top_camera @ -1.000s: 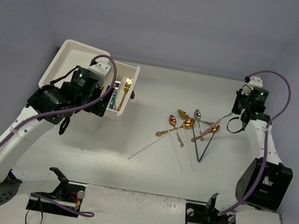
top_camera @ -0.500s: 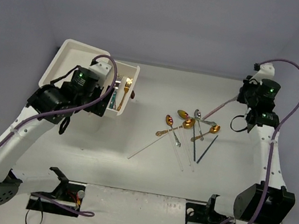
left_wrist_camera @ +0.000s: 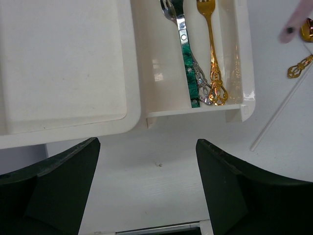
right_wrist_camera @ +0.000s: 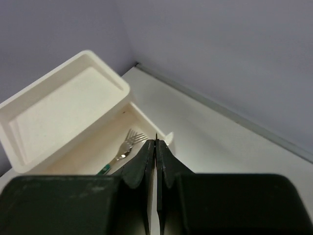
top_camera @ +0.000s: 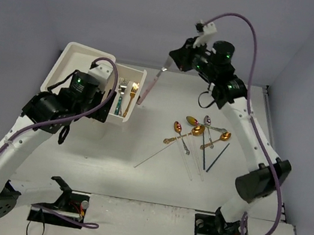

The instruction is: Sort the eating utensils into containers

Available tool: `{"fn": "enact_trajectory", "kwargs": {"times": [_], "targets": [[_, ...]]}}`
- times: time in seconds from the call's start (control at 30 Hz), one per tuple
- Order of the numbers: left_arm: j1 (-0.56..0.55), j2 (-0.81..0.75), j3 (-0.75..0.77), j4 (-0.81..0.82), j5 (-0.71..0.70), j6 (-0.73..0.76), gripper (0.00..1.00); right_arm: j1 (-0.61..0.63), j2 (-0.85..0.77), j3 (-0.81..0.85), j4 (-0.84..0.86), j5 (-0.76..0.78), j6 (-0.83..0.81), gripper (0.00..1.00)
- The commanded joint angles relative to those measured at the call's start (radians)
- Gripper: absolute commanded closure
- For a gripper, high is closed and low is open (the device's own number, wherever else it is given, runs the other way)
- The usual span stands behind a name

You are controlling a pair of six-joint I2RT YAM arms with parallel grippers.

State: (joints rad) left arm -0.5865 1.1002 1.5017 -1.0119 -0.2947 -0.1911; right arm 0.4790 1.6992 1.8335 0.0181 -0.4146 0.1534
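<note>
a white table seen from above, with two robot arms bolted at its near edge.

the left gripper hovers with its jaws wide apart and nothing between them. just ahead of those jaws lies an open white drawer, its front wall nearest the fingertips. inside it, side by side and running away from the jaws, lie a silver fork with a green handle and, to its right, a gold fork. both handles point back toward the jaws. ahead and to the left of the jaws, just beside the drawer, is the rimmed top of the white cabinet.

the right gripper is raised over the far side of the table, its jaws pressed together on the upper end of a pink-handled utensil. the utensil slants down from the jaws toward the drawer's right wall. whether its lower tip touches the drawer cannot be told. in the right wrist view, the drawer and cabinet lie below and beyond the closed fingertips.

well apart from both pairs of jaws, mid-table, sits a loose pile: several gold spoons, a silver spoon, two dark chopsticks, and a clear chopstick slanting out on the pile's left.
</note>
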Motion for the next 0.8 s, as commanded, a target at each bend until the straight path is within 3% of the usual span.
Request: {"fn": "enact_trajectory", "kwargs": {"times": [0.0,0.2,0.33,0.37,0.43,0.63,0.77], "targets": [[0.008,-0.049,0.036,0.033,-0.041,-0.001,0.23,0.059,0.164,0.218,0.075,-0.048,0.116,1.0],[0.008,-0.088,0.02,0.032,-0.056,-0.013,0.23,0.099,0.379,0.409,0.092,-0.115,0.226,1.0],[0.008,-0.097,0.021,0.032,-0.061,-0.017,0.23,0.117,0.446,0.425,0.089,-0.127,0.252,1.0],[0.008,-0.097,0.023,0.03,-0.061,-0.018,0.23,0.12,0.451,0.416,0.088,-0.124,0.25,0.96],[0.008,-0.095,0.036,0.03,-0.06,-0.021,0.23,0.123,0.445,0.388,0.088,-0.119,0.245,0.74],[0.008,-0.063,0.104,0.032,-0.063,-0.029,0.23,0.112,0.34,0.273,0.086,-0.097,0.191,0.39],[0.015,-0.011,0.175,0.034,-0.105,0.004,0.23,0.072,0.213,0.126,0.086,-0.075,0.15,0.33]]}}
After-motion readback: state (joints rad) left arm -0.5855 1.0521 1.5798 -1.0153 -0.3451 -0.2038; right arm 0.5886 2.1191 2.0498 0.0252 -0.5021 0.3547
